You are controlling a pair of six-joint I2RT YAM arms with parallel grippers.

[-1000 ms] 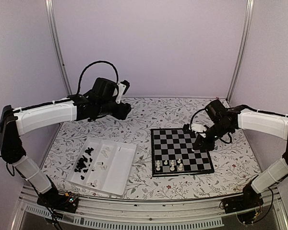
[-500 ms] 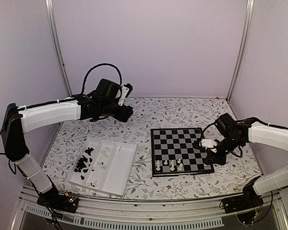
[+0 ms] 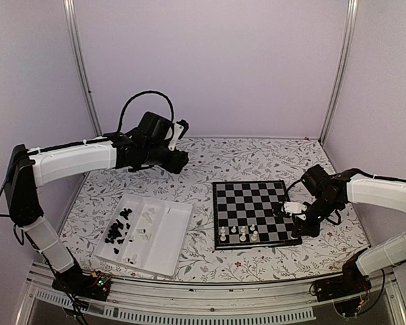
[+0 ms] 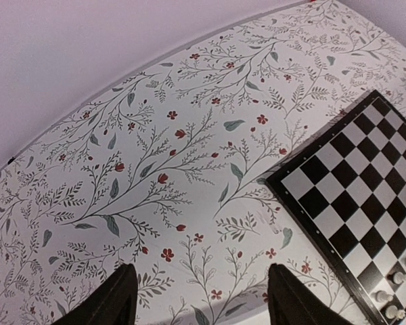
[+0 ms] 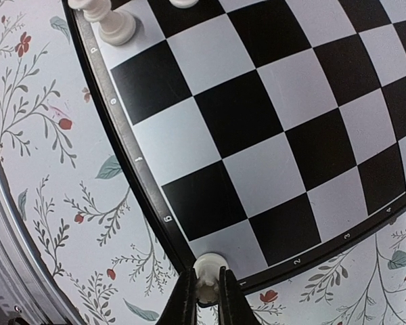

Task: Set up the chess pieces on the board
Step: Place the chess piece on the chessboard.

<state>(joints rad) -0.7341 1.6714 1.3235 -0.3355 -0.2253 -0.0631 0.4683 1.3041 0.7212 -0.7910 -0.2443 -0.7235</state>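
Note:
The board [image 3: 254,203] lies right of centre, and several cream-white chess pieces [image 3: 242,233] stand in its near rows. My right gripper [image 3: 303,228] hangs low over the board's near right corner. In the right wrist view my right gripper [image 5: 206,275] is shut on a white piece [image 5: 210,263], whose base is over the corner square at the border. Another white piece [image 5: 112,22] stands farther along that edge. My left gripper [image 3: 178,161] hovers over the cloth left of the board's far corner, and my left gripper [image 4: 199,268] is open with nothing between its fingers.
A white compartment tray [image 3: 170,237] lies at the near left. It holds black pieces [image 3: 118,228] and a few white ones [image 3: 146,216]. Floral cloth covers the table. Walls and metal posts close in the back and both sides.
My right gripper has carried the white piece from the board's right edge down to its near right corner. The left arm has drifted slightly to the right, still open.

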